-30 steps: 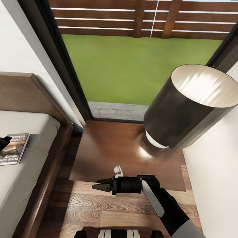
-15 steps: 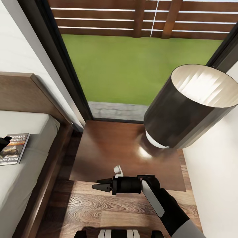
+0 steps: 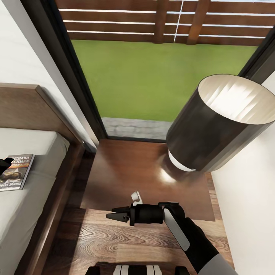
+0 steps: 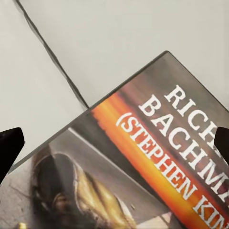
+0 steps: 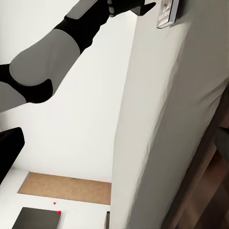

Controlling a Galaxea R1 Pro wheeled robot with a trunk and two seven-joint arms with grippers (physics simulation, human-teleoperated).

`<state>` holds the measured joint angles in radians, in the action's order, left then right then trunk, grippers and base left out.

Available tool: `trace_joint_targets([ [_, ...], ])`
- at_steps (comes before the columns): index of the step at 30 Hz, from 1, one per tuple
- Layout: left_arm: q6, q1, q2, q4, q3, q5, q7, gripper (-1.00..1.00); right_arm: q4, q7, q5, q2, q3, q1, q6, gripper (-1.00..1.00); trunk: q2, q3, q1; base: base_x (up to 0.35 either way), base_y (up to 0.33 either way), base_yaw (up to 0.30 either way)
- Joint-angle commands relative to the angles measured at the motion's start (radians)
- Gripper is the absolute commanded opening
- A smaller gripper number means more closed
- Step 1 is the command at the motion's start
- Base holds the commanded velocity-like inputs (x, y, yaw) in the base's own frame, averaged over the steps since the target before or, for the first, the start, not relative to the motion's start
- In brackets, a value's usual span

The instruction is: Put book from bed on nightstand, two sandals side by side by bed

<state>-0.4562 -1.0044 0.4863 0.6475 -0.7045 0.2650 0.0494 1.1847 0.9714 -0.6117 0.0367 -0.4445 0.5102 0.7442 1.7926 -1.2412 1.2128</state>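
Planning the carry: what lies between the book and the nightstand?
In the head view, between the book and the nightstand lie pale mattress, the bed's wooden side rail and a dark strip of floor.

Dark cylindrical lamp shade (image 3: 221,122), pale inside, lit bulb below; green lawn (image 3: 152,76) and slatted fence (image 3: 164,21) outside.

Book (image 4: 143,162) flat on the pale bed (image 4: 95,43), cover up, dark fingertips (image 4: 9,145) wide apart either side

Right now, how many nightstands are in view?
1: the nightstand stands between the bed and the white wall, under the lamp. A second may be out of frame.
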Motion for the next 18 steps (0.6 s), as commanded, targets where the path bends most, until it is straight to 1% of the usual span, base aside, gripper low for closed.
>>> trace_joint_targets([
  [1, -0.006, 0.0, 0.0, 0.001, -0.001, 0.01, 0.005, 1.0, 0.0, 0.0, -0.005, 0.0, -0.001, 0.001, 0.006, 1.0, 0.0, -0.001, 0.0, 0.0, 0.104, 0.0],
  [6, -0.006, 0.0, 0.0, 0.001, -0.001, 0.01, 0.006, 1.0, 0.0, 0.0, -0.005, 0.0, -0.002, 0.001, 0.006, 1.0, 0.0, -0.001, 0.0, 0.0, 0.084, 0.0],
  [14, -0.005, 0.0, 0.0, 0.001, 0.0, 0.01, 0.007, 1.0, 0.0, 0.0, -0.005, 0.0, -0.003, 0.001, 0.006, 1.0, 0.0, -0.001, 0.0, 0.0, 0.008, 0.0],
  [16, -0.005, 0.0, 0.0, 0.001, 0.0, 0.01, 0.007, 1.0, 0.0, 0.0, -0.005, 0.0, -0.003, 0.001, 0.006, 1.0, 0.014, -0.007, 0.008, 0.0, 0.0, 0.0],
  [18, -0.005, 0.0, 0.0, 0.0, 0.0, 0.01, 0.007, 1.0, 0.0, 0.0, -0.005, 0.0, -0.003, 0.001, 0.006, 1.0, 0.014, -0.007, 0.008, 0.0, 0.0, 0.0],
])
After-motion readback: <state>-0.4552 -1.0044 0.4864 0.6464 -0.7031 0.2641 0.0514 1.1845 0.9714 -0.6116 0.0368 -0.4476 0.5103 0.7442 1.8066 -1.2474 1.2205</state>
